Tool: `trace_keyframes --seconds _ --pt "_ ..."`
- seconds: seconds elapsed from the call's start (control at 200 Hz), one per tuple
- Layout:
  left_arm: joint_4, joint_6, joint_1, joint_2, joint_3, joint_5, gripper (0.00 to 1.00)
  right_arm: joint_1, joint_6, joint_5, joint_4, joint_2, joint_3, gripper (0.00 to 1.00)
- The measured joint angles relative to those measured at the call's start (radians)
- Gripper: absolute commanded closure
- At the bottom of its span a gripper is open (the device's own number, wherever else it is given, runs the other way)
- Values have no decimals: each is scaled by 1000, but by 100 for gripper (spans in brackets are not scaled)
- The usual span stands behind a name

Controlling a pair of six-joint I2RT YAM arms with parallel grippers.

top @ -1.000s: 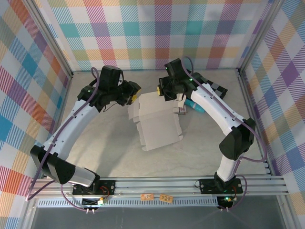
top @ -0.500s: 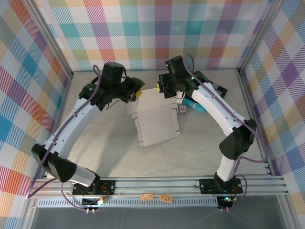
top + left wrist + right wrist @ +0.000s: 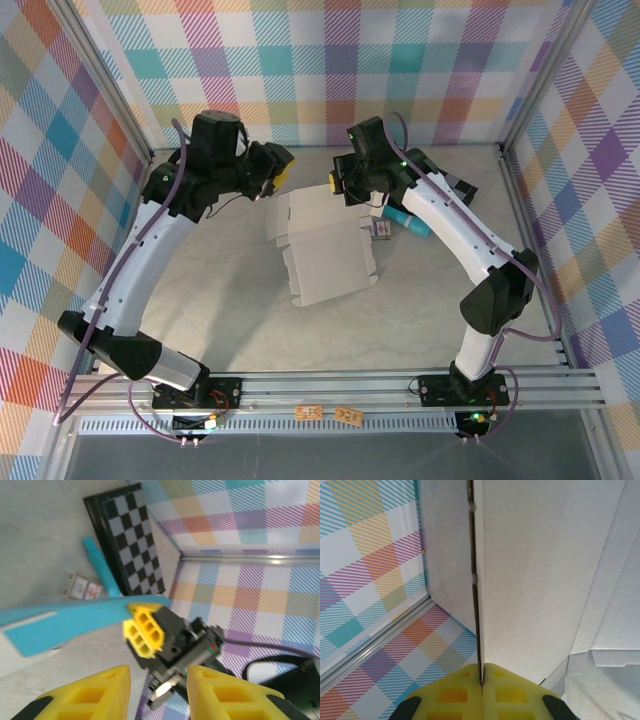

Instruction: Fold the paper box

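Box (image 3: 325, 255) is held up grey side up over the table (image 3: 235, 300), its far edge pinched by the right gripper (image 3: 481, 674); the left gripper (image 3: 158, 682) is held nearby, jaws partly parted, empty

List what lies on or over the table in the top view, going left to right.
left claw → box → small packet → teal tube → checkerboard
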Motion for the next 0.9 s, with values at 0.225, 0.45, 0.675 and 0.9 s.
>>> trace_keyframes --seconds 0.225,0.45,0.675,0.9 --pt "-26 65 16 19 -45 -3 65 0 0 0 0 0 0 100" --pt "-25 75 -3 45 -71 -4 64 0 0 -3 2 0 -3 100" --pt "-18 69 -17 44 -127 -8 63 0 0 -3 8 0 -8 100" --pt "66 8 -24 32 -187 -37 63 -1 -1 -2 14 0 -10 100"
